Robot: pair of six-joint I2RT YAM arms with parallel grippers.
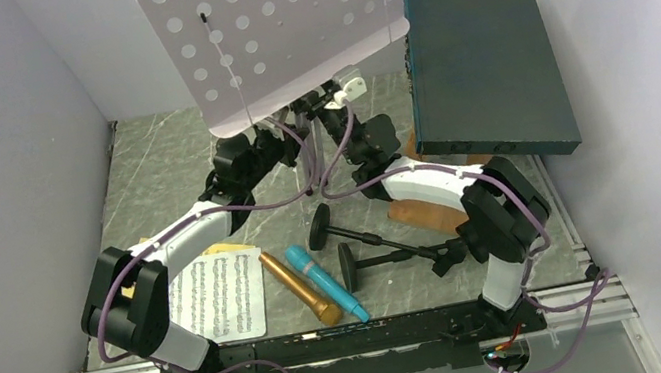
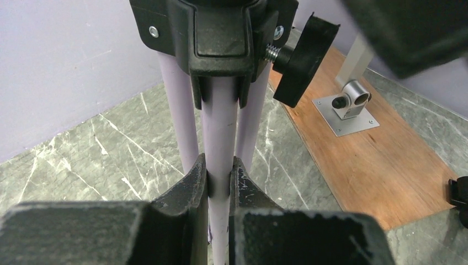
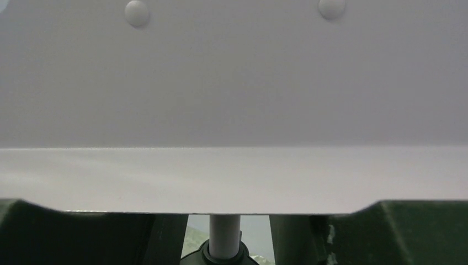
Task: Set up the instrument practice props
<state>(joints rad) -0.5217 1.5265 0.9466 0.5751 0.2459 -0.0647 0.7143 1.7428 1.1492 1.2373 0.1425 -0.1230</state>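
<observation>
Two arms meet at the pale perforated music desk (image 1: 280, 28), which is held upright at the far middle of the table. The left gripper (image 2: 219, 176) is clamped tight on the stand's pale centre tube (image 2: 219, 127), just below a black plastic collar (image 2: 221, 33). The slim tripod legs (image 2: 185, 105) hang folded against that tube, so the stand looks not yet spread.

Just to the right and higher, the right gripper (image 3: 227, 221) sits under the desk's ledge. Its jaws stand apart around the thin post and grip nothing that shows; the ledge hides their tips.

Most of the job looks undone. Well nearer than the left gripper lies a white sheet-music page (image 1: 218, 296) with a yellow page (image 1: 227, 248) peeking out beneath. To their right are a gold microphone (image 1: 298, 288) and a blue microphone (image 1: 325, 284), side by side. Nearer than the right gripper, two black round-based mic holders (image 1: 371, 238) lie tipped over.

A flat brown wooden board (image 2: 375, 160) lies just right of the left gripper. A large dark teal box (image 1: 484, 69) to the right of the right gripper crowds the desk's right edge; I cannot tell whether they touch.
</observation>
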